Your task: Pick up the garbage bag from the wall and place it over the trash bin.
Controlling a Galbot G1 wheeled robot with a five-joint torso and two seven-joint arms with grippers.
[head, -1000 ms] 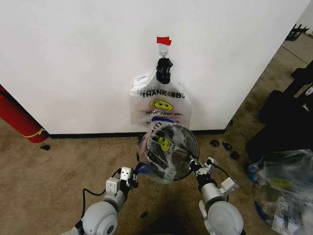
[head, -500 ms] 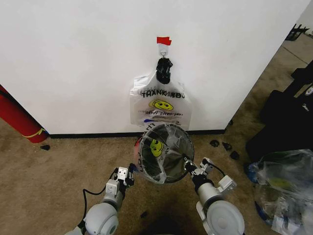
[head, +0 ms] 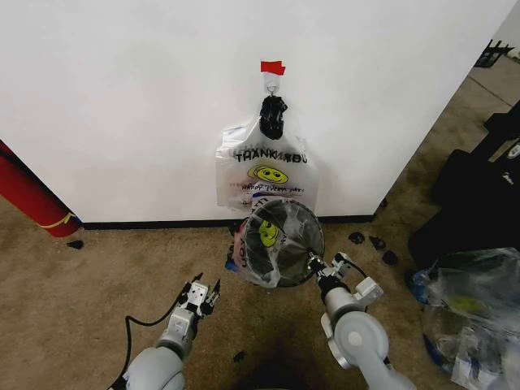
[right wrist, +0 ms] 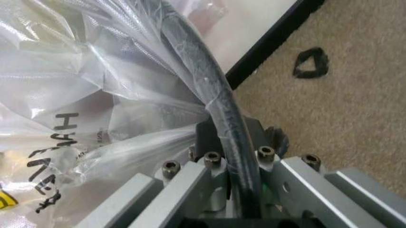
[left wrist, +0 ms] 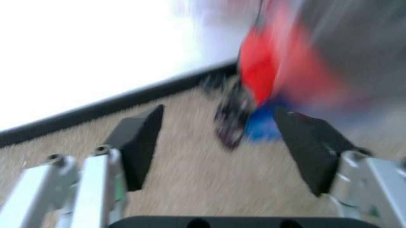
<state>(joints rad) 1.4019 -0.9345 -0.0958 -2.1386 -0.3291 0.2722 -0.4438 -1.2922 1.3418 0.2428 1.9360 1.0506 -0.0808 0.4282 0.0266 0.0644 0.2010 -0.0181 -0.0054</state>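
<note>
Pinching the trash bin (head: 280,244) rim and the garbage bag (head: 286,231) film draped over it, the right gripper (head: 317,266) is clamped tight; keep that rim level. Left gripper (head: 201,286) hangs wide apart, empty, over brown carpet (head: 97,284) below the white wall (head: 122,97).

Bare test room: white wall (head: 122,97), black baseboard (head: 162,223), brown carpet (head: 97,284).

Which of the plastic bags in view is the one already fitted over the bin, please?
The crinkly clear garbage bag lining the trash bin rim, gripped by the right claw. The smiley-face bag hangs on the wall hook.
</note>
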